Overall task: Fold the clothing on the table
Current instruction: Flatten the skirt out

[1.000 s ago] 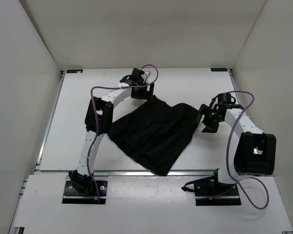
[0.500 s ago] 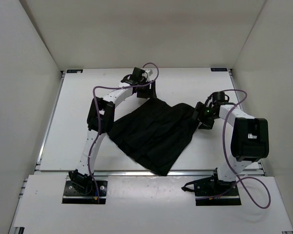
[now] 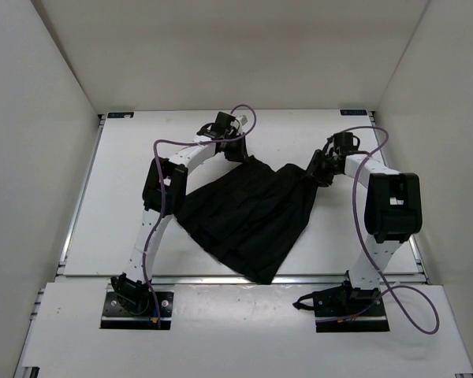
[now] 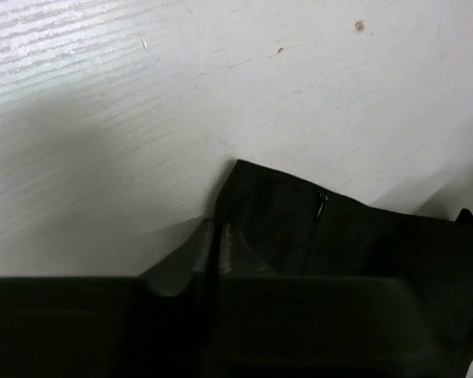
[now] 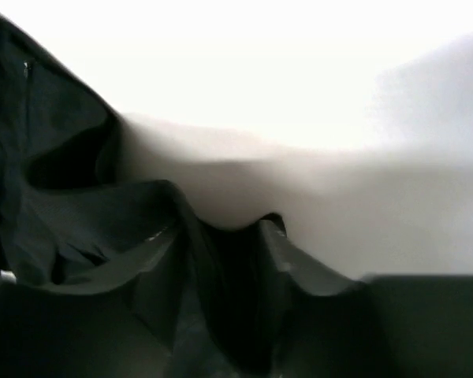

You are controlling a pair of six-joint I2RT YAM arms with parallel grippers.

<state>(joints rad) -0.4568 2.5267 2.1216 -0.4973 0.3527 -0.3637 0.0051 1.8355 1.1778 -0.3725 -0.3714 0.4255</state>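
Observation:
The black ribbed clothing (image 3: pixel 248 213) lies spread on the white table (image 3: pixel 118 197), one corner reaching the near rim. My left gripper (image 3: pixel 238 152) is at its far left corner. In the left wrist view that gripper (image 4: pixel 214 228) has its fingers nearly together, pinching the clothing (image 4: pixel 299 228) at its edge. My right gripper (image 3: pixel 314 172) is at the far right corner. In the right wrist view the right gripper (image 5: pixel 225 228) holds a raised bunch of clothing (image 5: pixel 63 197) that fills the gap between its fingers.
White walls (image 3: pixel 39 157) stand on the left, right and back of the table. A metal rim (image 3: pixel 205 278) runs along the near edge. Purple cables (image 3: pixel 363 236) loop off both arms. The left arm (image 3: pixel 154 205) arches over the table beside the clothing.
Both grippers are closing on the clothing's far corners. The right arm swung further back and left onto its corner. The left gripper shifted slightly toward its corner.

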